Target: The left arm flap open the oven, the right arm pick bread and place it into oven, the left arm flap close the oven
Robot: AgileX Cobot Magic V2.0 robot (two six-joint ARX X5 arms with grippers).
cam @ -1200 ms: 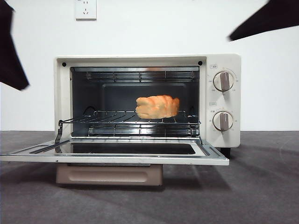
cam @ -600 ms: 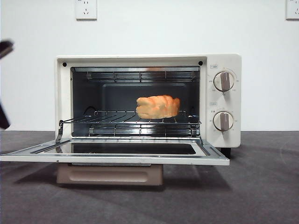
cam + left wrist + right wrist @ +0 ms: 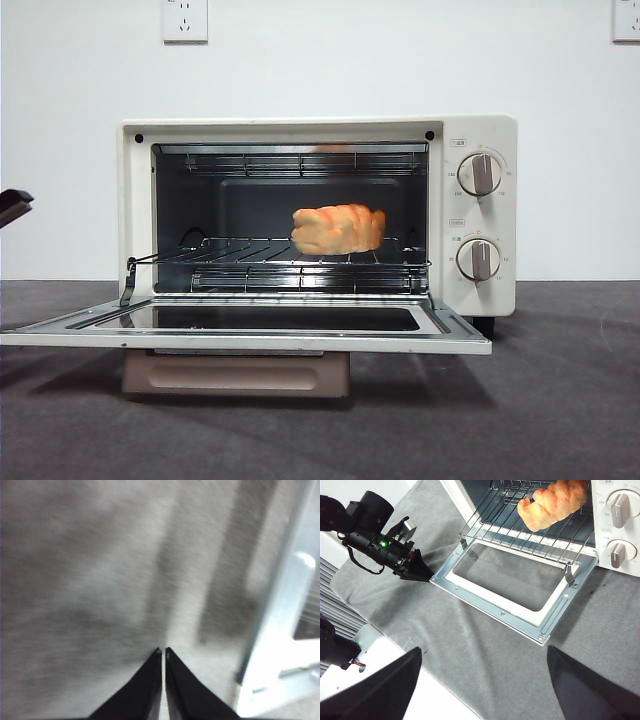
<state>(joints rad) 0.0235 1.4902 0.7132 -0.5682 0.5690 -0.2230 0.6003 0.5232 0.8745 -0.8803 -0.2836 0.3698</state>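
The oven sits toward the back of the table, door dropped flat out front and hanging over the handle. That door looks like stiff sheet metal with a glass pane on a hinge, so I'd guess it's light enough to flip but slick on the faces. Best bet is getting under the free front edge or the handle bar and pushing up, not pinching the glass.

Bread is already on the wire rack, right of centre in the cavity. Looks soft and squashy, nothing needs to touch it now.

Left gripper is at the door's front left corner, just off the edge, jaws pressed together into a wedge, below the level of the door.

Right gripper is high up, well apart from the oven, jaws spread wide and holding nothing.
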